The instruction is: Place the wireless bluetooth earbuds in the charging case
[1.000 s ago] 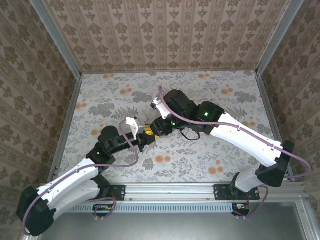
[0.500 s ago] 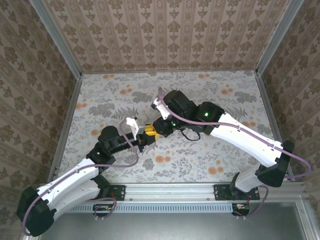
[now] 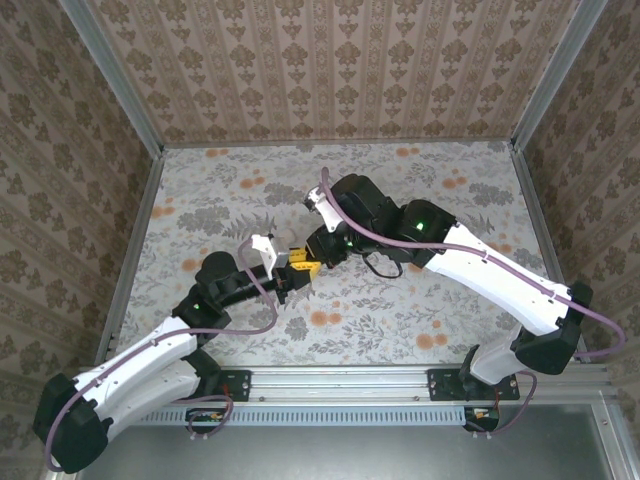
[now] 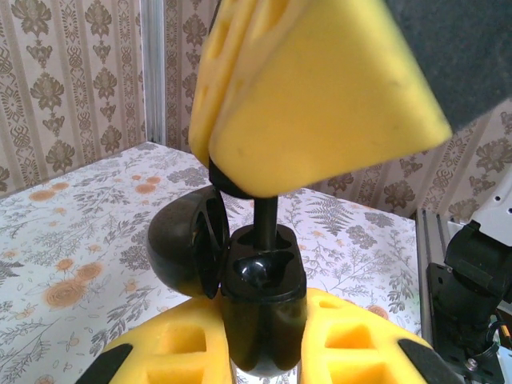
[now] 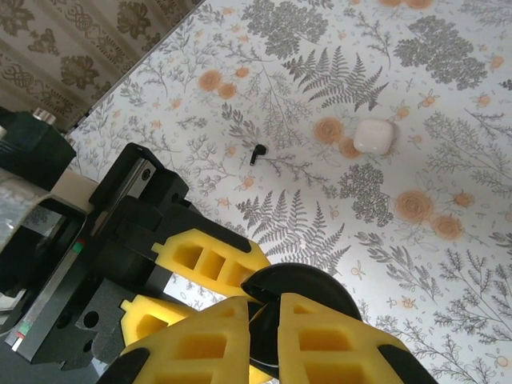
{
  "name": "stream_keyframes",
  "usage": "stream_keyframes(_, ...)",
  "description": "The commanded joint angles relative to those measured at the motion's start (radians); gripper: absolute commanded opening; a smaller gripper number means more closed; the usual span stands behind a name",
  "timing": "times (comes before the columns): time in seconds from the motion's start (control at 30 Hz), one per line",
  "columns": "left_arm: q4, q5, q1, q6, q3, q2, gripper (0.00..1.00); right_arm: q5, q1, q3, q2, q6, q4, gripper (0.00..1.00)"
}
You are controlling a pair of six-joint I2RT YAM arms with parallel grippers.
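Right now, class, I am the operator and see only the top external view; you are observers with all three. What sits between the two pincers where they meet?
Observer: The left pincer is shut on an open black case, its lid hinged open to one side.
Operator: And the right one?
Observer: The right pincer pinches a black earbud by its head. The earbud is upright, with its lower end at the case's socket.
Operator: Is anything loose on the table?
Observer: A second tiny black piece lies on the table, apart from a small white rounded box.
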Motion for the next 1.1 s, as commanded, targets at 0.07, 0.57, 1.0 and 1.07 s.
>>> stream_keyframes(0.07, 0.034, 0.004, 0.006, 0.030, 0.017, -0.020, 0.00, 0.067, 0.001, 0.030, -0.031, 0.042, -0.027, 0.12)
stream_keyframes(0.57, 0.048, -0.003, 0.006, 0.027, 0.023, -0.012, 0.00, 0.069, 0.016, -0.040, -0.057, 0.111, -0.012, 0.11)
stream_keyframes(1.0, 0.055, -0.003, 0.006, 0.017, 0.027, -0.010, 0.00, 0.039, 0.024, -0.085, -0.062, 0.128, 0.013, 0.11)
stream_keyframes(1.07, 0.054, -0.005, 0.006, 0.017, 0.027, -0.010, 0.00, 0.041, 0.024, -0.087, -0.064, 0.136, 0.011, 0.11)
